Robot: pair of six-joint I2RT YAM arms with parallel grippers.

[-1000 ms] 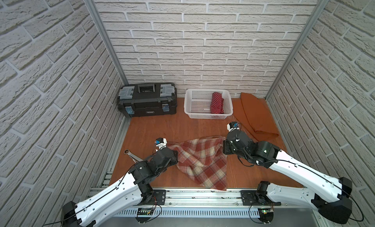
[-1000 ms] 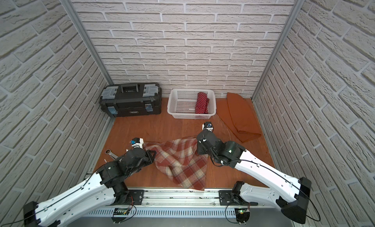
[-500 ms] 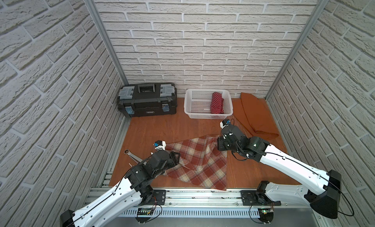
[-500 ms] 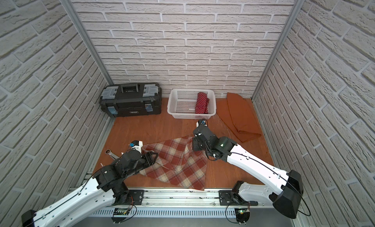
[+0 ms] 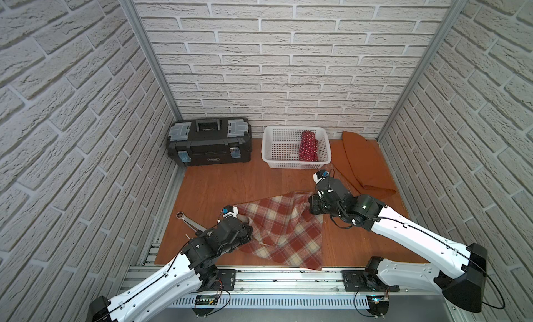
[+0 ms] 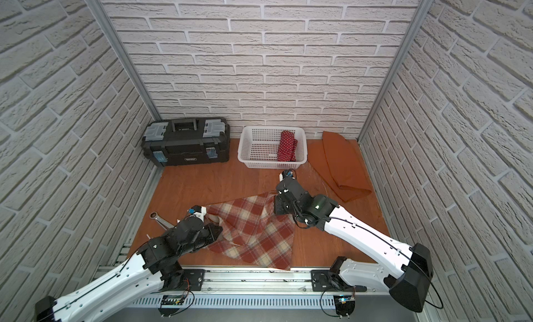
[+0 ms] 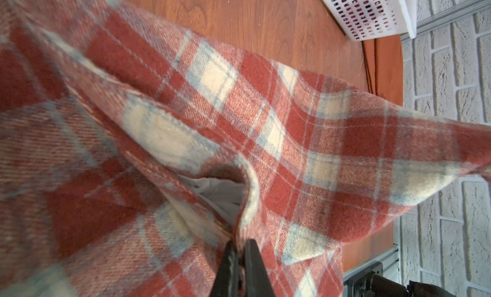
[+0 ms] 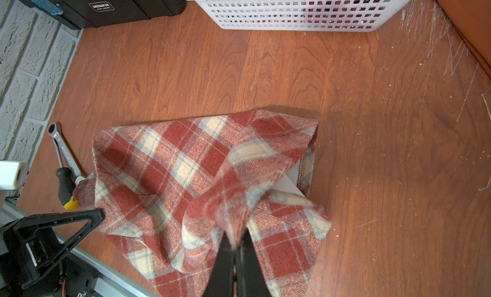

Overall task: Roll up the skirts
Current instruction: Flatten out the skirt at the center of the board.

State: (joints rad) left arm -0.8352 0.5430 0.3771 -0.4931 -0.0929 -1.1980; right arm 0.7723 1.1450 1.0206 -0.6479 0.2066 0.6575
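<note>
Starting at your left, the left gripper (image 7: 239, 245) has its jaws pressed together on a fold at the edge of the plaid skirt (image 5: 284, 228), well in front of the basket (image 5: 288, 162) and off its left end. The cloth runs from there to the right gripper (image 8: 236, 237), also pinching plaid, nearer the basket's front at its right end. So the long line of the cloth slants between your two grips, creased in the middle. I judge you must pull it flat before rolling. The dotted skirt (image 5: 308, 146) sits rolled inside the basket's right end, and the orange skirt (image 5: 363, 165) lies just right of the basket.
</note>
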